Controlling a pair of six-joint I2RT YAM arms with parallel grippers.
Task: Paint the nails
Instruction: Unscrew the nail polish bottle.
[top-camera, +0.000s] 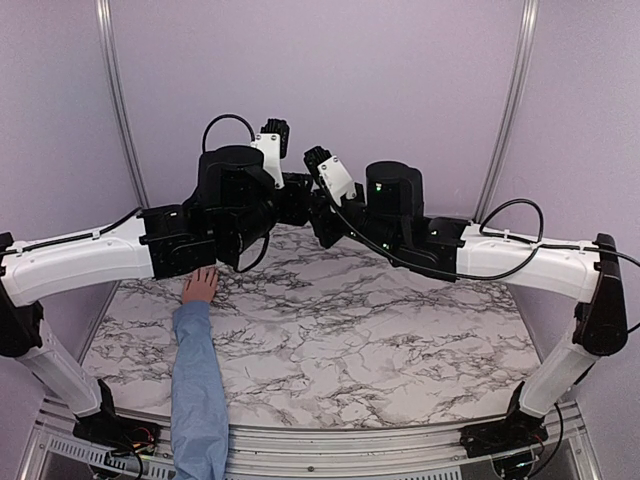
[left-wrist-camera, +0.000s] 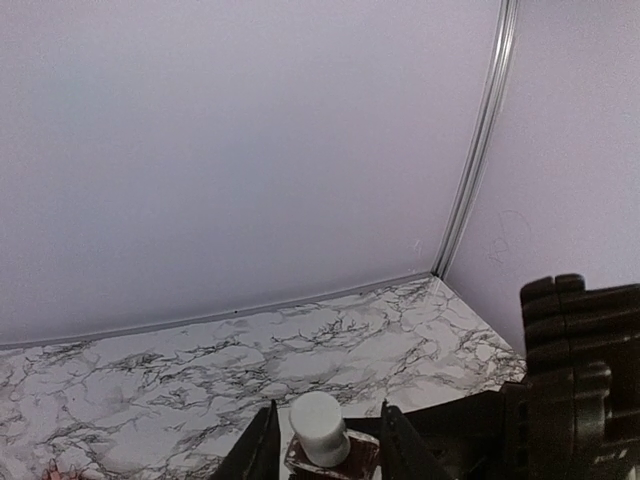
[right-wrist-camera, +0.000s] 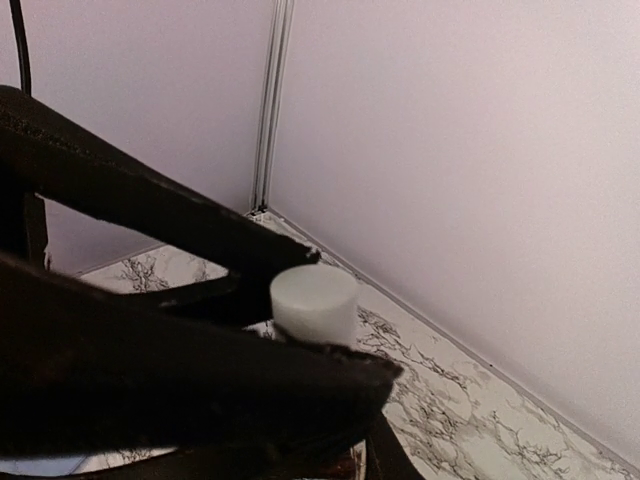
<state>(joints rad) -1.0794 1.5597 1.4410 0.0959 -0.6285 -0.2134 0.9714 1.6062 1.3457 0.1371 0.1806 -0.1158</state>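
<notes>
A light-skinned hand (top-camera: 201, 285) with a light blue sleeve (top-camera: 197, 385) lies flat on the marble table (top-camera: 350, 340), left of middle. Its nails are too small to make out, and the left arm partly covers the fingertips. A small dark bottle (left-wrist-camera: 330, 462) with a white cap (left-wrist-camera: 318, 428) sits between the fingers of my left gripper (left-wrist-camera: 328, 412), which is opening. My right gripper (right-wrist-camera: 352, 312) is closed around the bottle's body. Both grippers meet at the back middle above the table, the left (top-camera: 297, 197) and the right (top-camera: 322, 212). The bottle is hidden in the top view.
Lilac walls (top-camera: 330, 80) close the back and sides, with metal corner strips (top-camera: 510, 110). The right gripper's dark body (left-wrist-camera: 580, 385) fills the lower right of the left wrist view. The person's forearm crosses the table's near left edge.
</notes>
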